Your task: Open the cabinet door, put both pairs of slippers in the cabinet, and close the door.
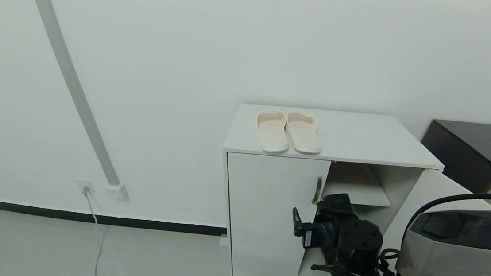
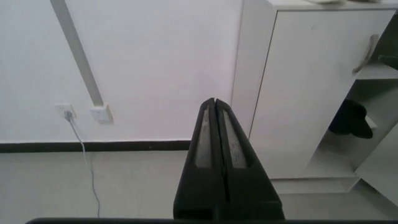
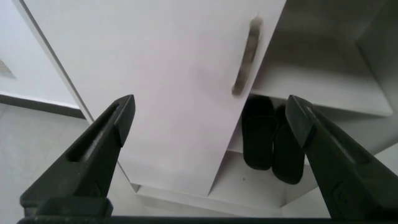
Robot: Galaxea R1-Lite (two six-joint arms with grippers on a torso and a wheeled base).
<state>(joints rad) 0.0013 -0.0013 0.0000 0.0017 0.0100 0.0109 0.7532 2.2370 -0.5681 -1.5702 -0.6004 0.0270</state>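
Observation:
A pair of cream slippers (image 1: pixel 288 131) lies side by side on top of the white cabinet (image 1: pixel 361 139). The cabinet's left door (image 1: pixel 265 215) is closed, with its metal handle (image 3: pixel 247 62) at the inner edge. Its right door (image 1: pixel 427 194) is swung open. A pair of black slippers (image 3: pixel 273 143) stands on the bottom shelf inside and shows too in the left wrist view as black slippers (image 2: pixel 351 118). My right gripper (image 3: pixel 210 102) is open, empty, in front of the closed door near the handle, below the middle shelf (image 1: pixel 362 195). My left gripper (image 2: pixel 214 106) is shut, empty, back from the cabinet (image 2: pixel 298 93).
A dark table (image 1: pixel 485 145) stands right of the cabinet, behind the open door. On the wall to the left are a socket with a hanging cable (image 1: pixel 85 186) and a slanted grey duct (image 1: pixel 69 73). Bare floor (image 1: pixel 84 253) lies left of the cabinet.

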